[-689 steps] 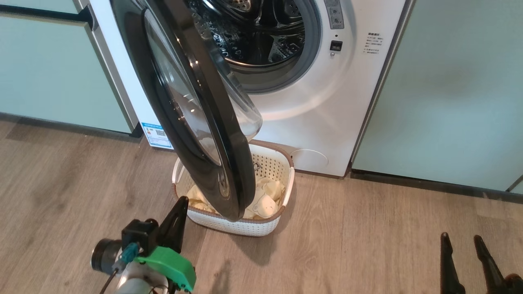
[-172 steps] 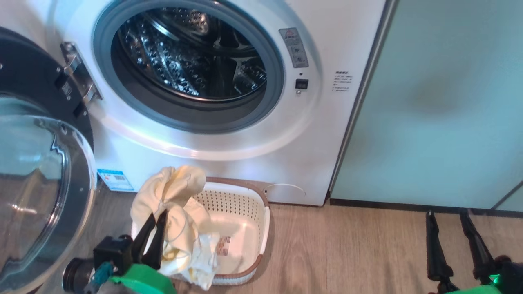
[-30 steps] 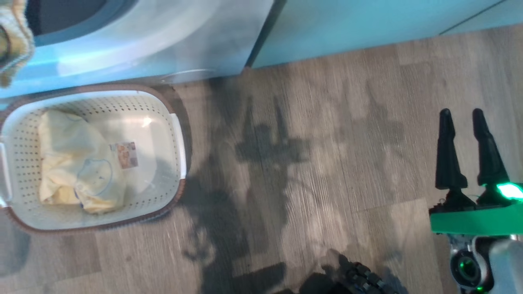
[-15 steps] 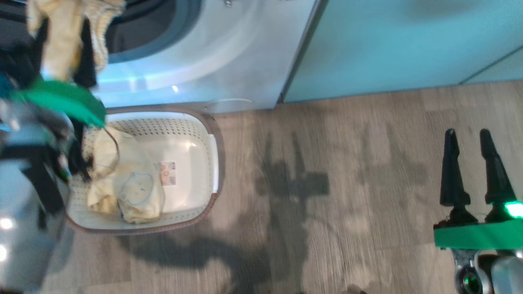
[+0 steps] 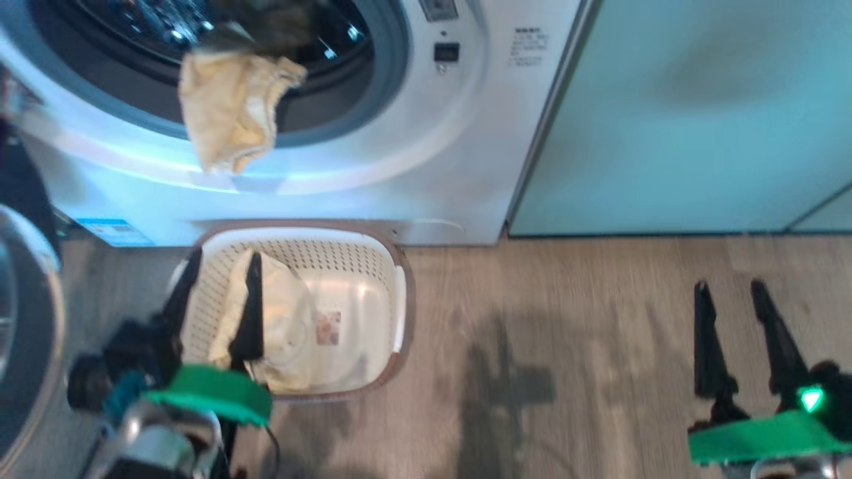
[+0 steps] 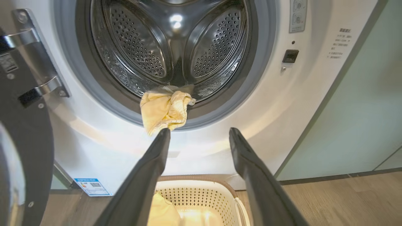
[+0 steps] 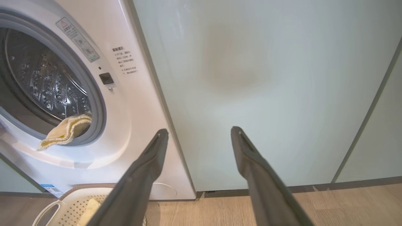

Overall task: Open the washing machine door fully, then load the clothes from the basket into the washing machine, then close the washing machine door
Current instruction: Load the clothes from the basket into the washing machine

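Grey-brown wood plank floor [image 5: 566,299], kinda streaky with shadows. The basket [image 5: 333,256] sits right on it, just in front of the washing machine [image 5: 479,166], which stands on the floor beside a pale green cabinet [image 5: 699,120].

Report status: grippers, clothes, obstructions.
Both open, empty: left gripper above the basket, right gripper aside. Yellow garment hangs over the gasket, half out; likely fouls the door. More clothes in basket.
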Tool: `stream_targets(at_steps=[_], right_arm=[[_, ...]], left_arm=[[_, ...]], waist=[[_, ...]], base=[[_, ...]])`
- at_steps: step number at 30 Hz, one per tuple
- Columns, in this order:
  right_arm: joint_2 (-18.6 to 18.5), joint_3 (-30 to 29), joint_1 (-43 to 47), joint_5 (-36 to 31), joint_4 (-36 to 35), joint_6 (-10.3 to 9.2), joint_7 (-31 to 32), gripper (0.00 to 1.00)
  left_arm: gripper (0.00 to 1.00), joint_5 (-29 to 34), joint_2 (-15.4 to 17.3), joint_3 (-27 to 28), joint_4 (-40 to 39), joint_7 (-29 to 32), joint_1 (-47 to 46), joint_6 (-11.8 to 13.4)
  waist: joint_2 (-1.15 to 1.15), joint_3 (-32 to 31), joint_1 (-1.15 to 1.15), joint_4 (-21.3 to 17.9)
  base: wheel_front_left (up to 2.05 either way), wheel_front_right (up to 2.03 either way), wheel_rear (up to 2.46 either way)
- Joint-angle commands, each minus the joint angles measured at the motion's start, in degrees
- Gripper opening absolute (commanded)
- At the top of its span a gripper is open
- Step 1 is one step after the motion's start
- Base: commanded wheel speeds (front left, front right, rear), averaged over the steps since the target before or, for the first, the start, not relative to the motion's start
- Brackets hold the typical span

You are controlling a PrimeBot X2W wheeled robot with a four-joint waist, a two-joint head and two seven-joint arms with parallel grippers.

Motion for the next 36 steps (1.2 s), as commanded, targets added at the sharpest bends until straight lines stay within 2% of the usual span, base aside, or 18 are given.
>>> stream_targets(at_steps=[1, 16, 36], right_arm=[[-0.9, 1.4, 0.8, -0.7, -1.2, -0.16, -0.4, 1.0], [-0.9, 2.0, 6.1, -1.4, 0.1, -0.16, -0.4, 1.0], [-0.9, 2.3, 8.3, -1.4, 0.1, -0.16, -0.4, 1.0]], left_arm=[[1.0, 0.3, 0.7, 2.0, -2.4, -0.5, 0.1, 0.7], [1.0, 0.7, -2.3, 0.8, -3.0, -2.6, 10.7, 2.0], [1.0, 0.4, -3.9, 1.4, -1.8, -3.0, 13.1, 0.4]], waist=[[-0.01, -3.3, 0.01, 2.5], [-0.01, -11.9, 0.01, 6.7], [-0.01, -14.5, 0.01, 5.9]], base=[[0.0, 0.0, 0.0], [0.0, 0.0, 0.0], [0.0, 0.0, 0.0]])
